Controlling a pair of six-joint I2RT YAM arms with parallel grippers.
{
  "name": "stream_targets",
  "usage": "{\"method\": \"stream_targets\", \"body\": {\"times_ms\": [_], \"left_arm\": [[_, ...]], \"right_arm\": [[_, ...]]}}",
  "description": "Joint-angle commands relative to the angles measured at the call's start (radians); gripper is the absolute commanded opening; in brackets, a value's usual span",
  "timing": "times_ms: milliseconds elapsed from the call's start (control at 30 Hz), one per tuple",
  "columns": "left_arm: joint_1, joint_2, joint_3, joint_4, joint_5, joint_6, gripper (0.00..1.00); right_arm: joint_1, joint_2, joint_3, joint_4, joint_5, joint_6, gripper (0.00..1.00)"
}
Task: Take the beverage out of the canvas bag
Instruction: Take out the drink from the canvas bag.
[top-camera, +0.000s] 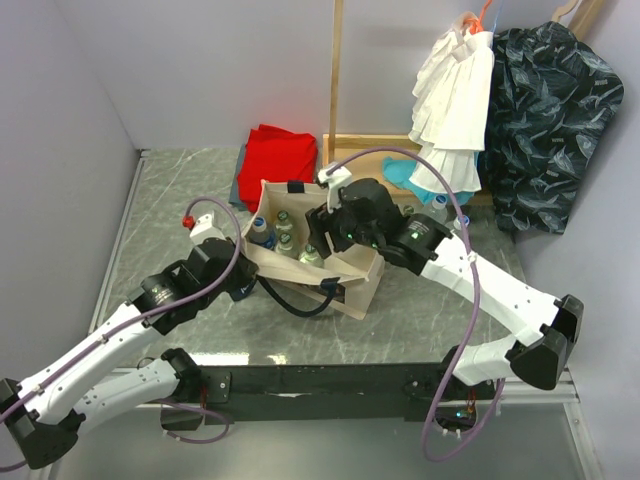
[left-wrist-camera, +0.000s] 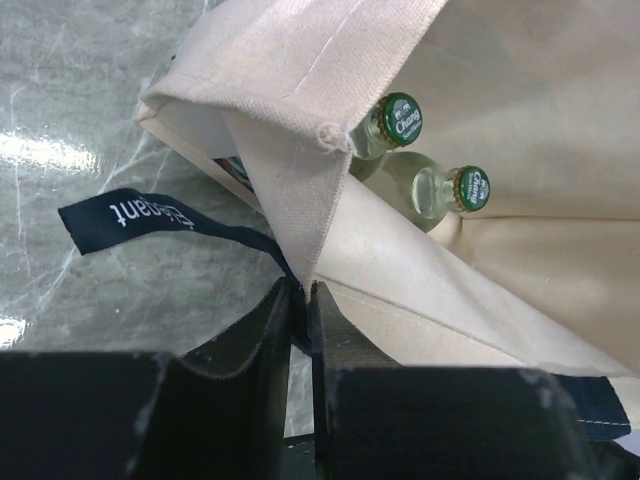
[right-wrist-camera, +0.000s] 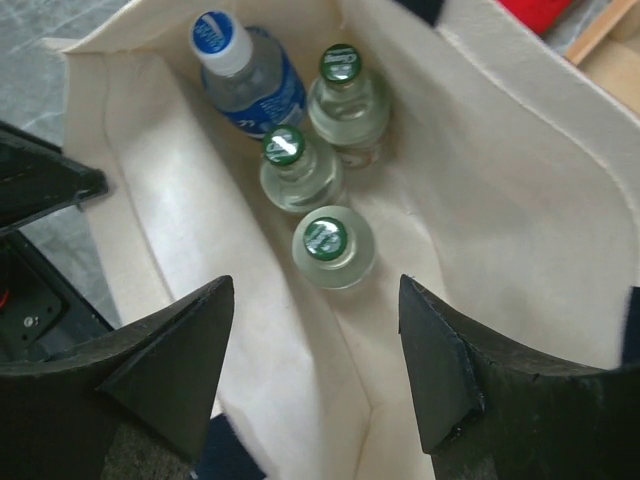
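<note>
The beige canvas bag (top-camera: 352, 280) stands open mid-table, its navy strap handle (left-wrist-camera: 130, 215) hanging loose. Inside stand three green-capped glass bottles (right-wrist-camera: 326, 240) (right-wrist-camera: 284, 146) (right-wrist-camera: 340, 63) and a blue-capped plastic water bottle (right-wrist-camera: 215, 35). Two of the green caps (left-wrist-camera: 400, 118) (left-wrist-camera: 470, 188) show in the left wrist view. My left gripper (left-wrist-camera: 303, 290) is shut on the bag's rim at its near-left corner (top-camera: 247, 262). My right gripper (right-wrist-camera: 315, 290) hangs open over the bag's mouth (top-camera: 320, 235), just short of the nearest green-capped bottle, with nothing between its fingers.
A red folded cloth (top-camera: 280, 160) lies behind the bag. A wooden rack (top-camera: 336, 80) at the back right carries a white garment (top-camera: 455, 100) and a dark patterned one (top-camera: 550, 110). Grey walls close in the left and back sides.
</note>
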Motion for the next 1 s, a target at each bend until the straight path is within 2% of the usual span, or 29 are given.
{"method": "stream_targets", "body": {"times_ms": [0, 167, 300, 433, 733, 800, 967], "left_arm": [[-0.006, -0.005, -0.022, -0.019, 0.069, 0.000, 0.15], [-0.006, 0.014, -0.007, -0.037, 0.050, -0.006, 0.13], [-0.009, -0.006, -0.032, -0.014, 0.092, -0.015, 0.13], [-0.014, -0.008, -0.041, -0.073, 0.071, -0.043, 0.10], [-0.014, -0.019, -0.015, -0.092, 0.020, -0.032, 0.13], [-0.014, -0.009, -0.013, -0.083, 0.020, -0.026, 0.13], [-0.014, 0.017, -0.021, -0.034, 0.039, -0.014, 0.13]], "right_arm": [[0.041, -0.001, -0.013, 0.003, 0.027, 0.030, 0.72], [0.096, -0.030, -0.088, 0.009, 0.036, 0.068, 0.72], [0.125, -0.044, -0.154, 0.037, 0.065, 0.105, 0.72], [0.129, -0.049, -0.177, 0.025, 0.135, 0.116, 0.72], [0.158, -0.039, -0.203, -0.046, 0.052, 0.139, 0.70], [0.178, -0.050, -0.217, -0.045, 0.073, 0.163, 0.74], [0.179, -0.067, -0.209, -0.032, 0.211, 0.165, 0.75]]}}
